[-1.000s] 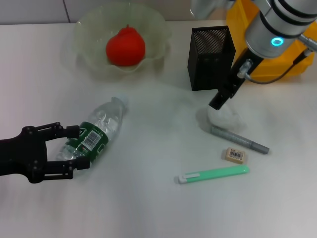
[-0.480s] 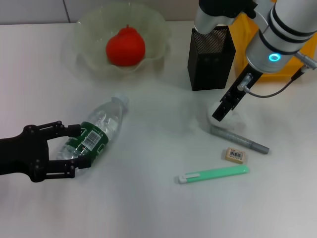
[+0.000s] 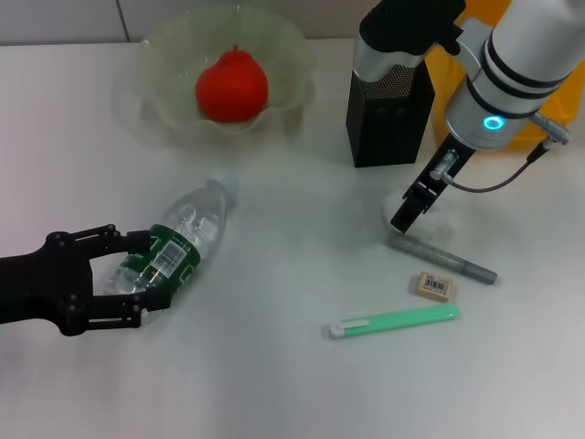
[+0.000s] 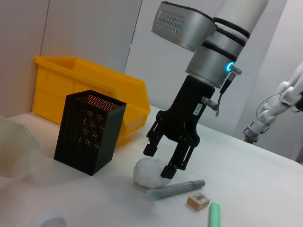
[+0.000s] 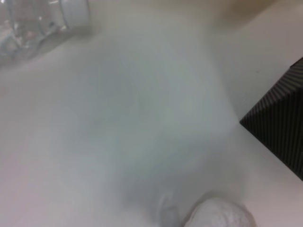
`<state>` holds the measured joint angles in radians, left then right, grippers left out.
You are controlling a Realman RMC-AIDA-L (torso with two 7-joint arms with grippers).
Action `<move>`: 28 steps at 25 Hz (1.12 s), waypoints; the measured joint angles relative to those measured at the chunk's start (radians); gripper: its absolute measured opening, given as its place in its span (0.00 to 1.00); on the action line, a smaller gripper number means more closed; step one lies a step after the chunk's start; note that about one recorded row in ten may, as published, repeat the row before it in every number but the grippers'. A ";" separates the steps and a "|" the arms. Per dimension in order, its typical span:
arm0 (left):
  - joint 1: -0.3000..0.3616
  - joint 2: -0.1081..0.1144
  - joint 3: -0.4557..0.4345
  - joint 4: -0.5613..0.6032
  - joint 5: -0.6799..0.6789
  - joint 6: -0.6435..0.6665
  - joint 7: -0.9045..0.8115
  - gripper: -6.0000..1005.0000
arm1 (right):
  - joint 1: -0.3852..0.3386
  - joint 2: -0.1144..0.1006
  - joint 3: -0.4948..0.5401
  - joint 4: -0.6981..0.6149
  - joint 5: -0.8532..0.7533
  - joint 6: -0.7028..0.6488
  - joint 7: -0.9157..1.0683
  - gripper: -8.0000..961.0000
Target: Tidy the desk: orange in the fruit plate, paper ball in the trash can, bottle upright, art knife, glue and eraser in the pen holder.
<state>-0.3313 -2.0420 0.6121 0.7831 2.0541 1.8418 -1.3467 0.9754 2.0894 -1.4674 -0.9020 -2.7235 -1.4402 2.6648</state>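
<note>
The orange sits in the fruit plate at the back left. The bottle lies on its side at the front left, and my left gripper is open with a finger on either side of its lower end. My right gripper is open just above the paper ball, one finger by its side. That paper ball lies in front of the pen holder. Near the gripper lie the grey glue stick, the eraser and the green art knife.
The yellow trash can stands behind the pen holder at the back right, mostly hidden by my right arm in the head view. The right wrist view shows the paper ball, a corner of the pen holder and the bottle's cap.
My right arm has swung forward and its gripper has come down closer over the paper ball. The left gripper and the bottle have not moved.
</note>
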 joint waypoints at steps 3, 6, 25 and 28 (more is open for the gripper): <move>0.000 0.000 0.000 -0.001 0.000 -0.001 0.000 0.85 | 0.000 0.000 0.000 0.013 -0.001 0.013 0.001 0.73; 0.000 -0.001 0.000 -0.001 0.000 -0.004 0.000 0.85 | 0.000 0.000 0.000 0.025 -0.001 0.026 0.001 0.72; 0.004 -0.001 -0.003 -0.001 0.000 -0.009 0.000 0.85 | -0.039 -0.010 0.108 -0.333 -0.063 -0.287 -0.009 0.41; 0.005 -0.001 -0.004 -0.001 0.000 -0.009 0.000 0.85 | -0.029 -0.010 0.135 -0.352 -0.155 -0.344 -0.010 0.41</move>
<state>-0.3263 -2.0431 0.6085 0.7823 2.0539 1.8329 -1.3467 0.9469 2.0799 -1.3324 -1.2542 -2.8787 -1.7837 2.6552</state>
